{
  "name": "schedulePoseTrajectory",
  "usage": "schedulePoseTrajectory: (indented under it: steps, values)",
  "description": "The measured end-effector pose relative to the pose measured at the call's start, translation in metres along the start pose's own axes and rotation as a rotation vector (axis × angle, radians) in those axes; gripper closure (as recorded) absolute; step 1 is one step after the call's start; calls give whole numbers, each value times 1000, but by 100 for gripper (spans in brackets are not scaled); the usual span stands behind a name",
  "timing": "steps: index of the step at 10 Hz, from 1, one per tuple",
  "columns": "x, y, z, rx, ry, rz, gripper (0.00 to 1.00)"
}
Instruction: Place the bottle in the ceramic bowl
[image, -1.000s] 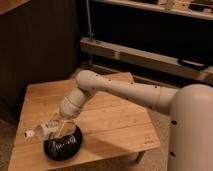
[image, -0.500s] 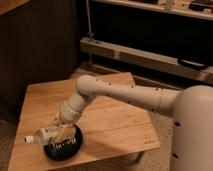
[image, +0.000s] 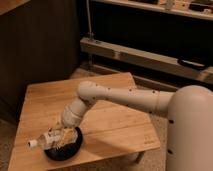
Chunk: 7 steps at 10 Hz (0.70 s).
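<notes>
The slim translucent bottle (image: 48, 138) with a white cap and pale label lies sideways, its cap pointing left past the rim of the black ceramic bowl (image: 64, 149). The bowl sits near the front left corner of the wooden table (image: 115, 117). My gripper (image: 61, 136) is right over the bowl and shut on the bottle, holding it well above the rim. The white arm reaches down to it from the right.
The table's front edge and left edge run close to the bowl. A dark cabinet wall (image: 35, 45) stands behind the table on the left. A metal shelf rail (image: 145, 57) runs behind on the right. My white base (image: 192, 135) fills the right side.
My gripper has moved down and slightly right with the bottle, still well above the bowl's rim. The bowl has not moved.
</notes>
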Motion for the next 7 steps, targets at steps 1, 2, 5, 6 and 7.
schedulePoseTrajectory:
  steps: [1,2,5,6,7]
  values:
    - [7,0,3,-5,-5,13,88]
    - [9,-1,7,-18,-8,20,78]
    - [6,-5,10,-61,14,27,50]
    - [7,-8,12,-70,20,28,35]
    - [7,-12,13,-75,22,29,26]
